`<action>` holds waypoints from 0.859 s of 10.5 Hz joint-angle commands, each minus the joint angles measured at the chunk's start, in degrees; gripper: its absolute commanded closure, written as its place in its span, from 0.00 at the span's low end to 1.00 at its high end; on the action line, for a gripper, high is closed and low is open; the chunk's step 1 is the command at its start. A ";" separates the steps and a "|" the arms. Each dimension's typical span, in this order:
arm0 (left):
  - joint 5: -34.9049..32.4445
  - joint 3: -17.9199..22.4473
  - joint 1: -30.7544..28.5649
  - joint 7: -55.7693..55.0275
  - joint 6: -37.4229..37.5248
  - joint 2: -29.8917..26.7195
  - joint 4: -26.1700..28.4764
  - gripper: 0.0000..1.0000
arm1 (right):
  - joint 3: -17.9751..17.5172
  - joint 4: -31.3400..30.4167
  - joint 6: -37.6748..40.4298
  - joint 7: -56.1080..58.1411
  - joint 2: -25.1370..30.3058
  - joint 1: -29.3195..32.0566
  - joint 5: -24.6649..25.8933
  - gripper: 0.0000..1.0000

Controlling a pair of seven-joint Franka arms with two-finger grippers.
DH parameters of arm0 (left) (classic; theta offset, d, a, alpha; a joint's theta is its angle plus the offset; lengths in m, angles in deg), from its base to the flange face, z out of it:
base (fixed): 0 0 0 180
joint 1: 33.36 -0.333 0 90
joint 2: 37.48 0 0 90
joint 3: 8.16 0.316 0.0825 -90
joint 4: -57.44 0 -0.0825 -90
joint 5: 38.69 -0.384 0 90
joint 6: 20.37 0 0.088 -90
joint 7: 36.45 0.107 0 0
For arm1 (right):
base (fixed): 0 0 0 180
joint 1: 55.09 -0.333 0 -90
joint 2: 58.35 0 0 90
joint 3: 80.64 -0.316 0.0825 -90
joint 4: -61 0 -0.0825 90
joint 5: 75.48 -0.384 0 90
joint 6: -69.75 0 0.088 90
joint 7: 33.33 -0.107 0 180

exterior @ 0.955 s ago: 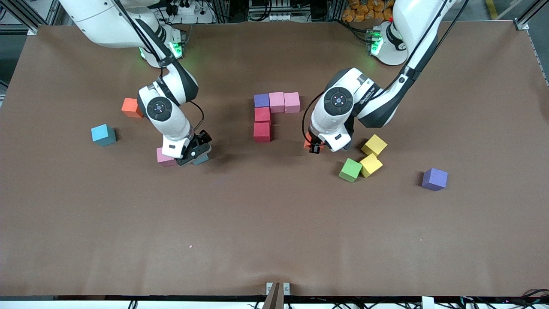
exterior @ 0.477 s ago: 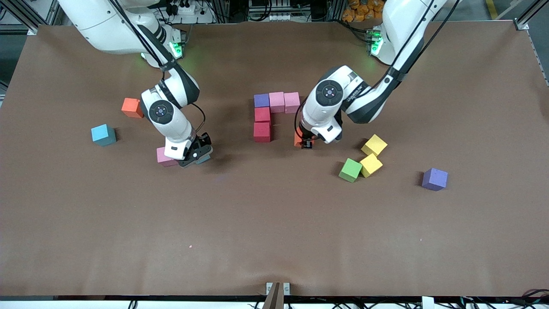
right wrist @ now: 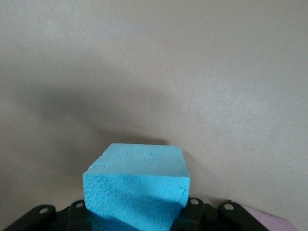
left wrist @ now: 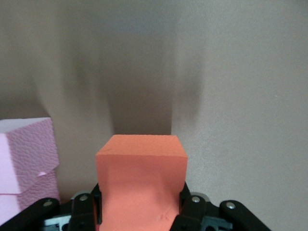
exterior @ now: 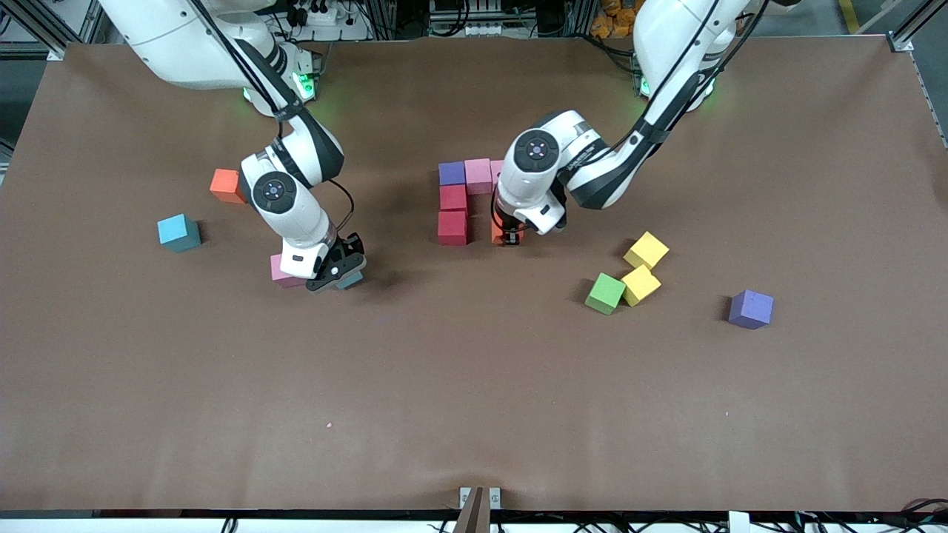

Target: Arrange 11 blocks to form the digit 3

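The partial digit [exterior: 453, 198] is a bar of one purple block [exterior: 451, 173] and two pink blocks [exterior: 478, 175], with two red blocks [exterior: 452, 227] below the purple one. My left gripper [exterior: 508, 238] is shut on an orange block [exterior: 496, 232], low over the table beside the lower red block. The left wrist view shows this orange block [left wrist: 141, 175] between the jaws, with a pink block [left wrist: 26, 163] beside it. My right gripper [exterior: 337, 275] is shut on a light blue block [exterior: 350, 280], also seen in the right wrist view [right wrist: 137, 185], beside a loose pink block [exterior: 280, 270].
Loose blocks lie on the brown table [exterior: 474, 385]. An orange one [exterior: 226, 185] and a light blue one [exterior: 178, 232] are toward the right arm's end. A green one [exterior: 605, 293], two yellow ones [exterior: 646, 250] and a purple one [exterior: 750, 309] are toward the left arm's end.
My left gripper has carried the orange block from near the yellow blocks toward the red blocks of the figure. My right gripper has hardly moved.
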 commanded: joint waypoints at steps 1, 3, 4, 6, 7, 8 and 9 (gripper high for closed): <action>-2.12 1.50 1.71 -2.82 0.13 2.72 -3.36 0.87 | -2.42 3.21 2.00 -2.63 1.30 0.67 -2.48 0.69; -3.00 2.03 4.16 -5.96 0.13 3.87 -4.07 0.87 | -2.42 7.78 3.92 -6.32 -0.02 -0.90 -2.66 0.69; -4.31 2.81 5.13 -7.98 0.13 3.96 -4.24 0.87 | -2.51 9.98 4.37 -10.95 -1.07 -2.48 -2.57 0.69; -5.72 3.79 6.89 -10.81 0.13 4.66 -5.03 0.87 | -3.21 15.59 4.81 -20.98 -4.31 -6.26 -2.31 0.69; -5.81 4.31 7.42 -11.25 0.13 4.75 -5.30 0.87 | -3.21 17.62 5.43 -23.54 -5.90 -7.76 -2.40 0.69; -5.82 4.40 7.68 -11.95 0.13 4.66 -5.56 0.87 | -3.13 19.38 6.48 -26.52 -7.83 -9.42 -2.31 0.70; -5.90 4.49 8.21 -12.92 0.22 4.66 -5.82 0.87 | -3.04 20.88 6.75 -30.29 -9.50 -11.18 -1.87 0.70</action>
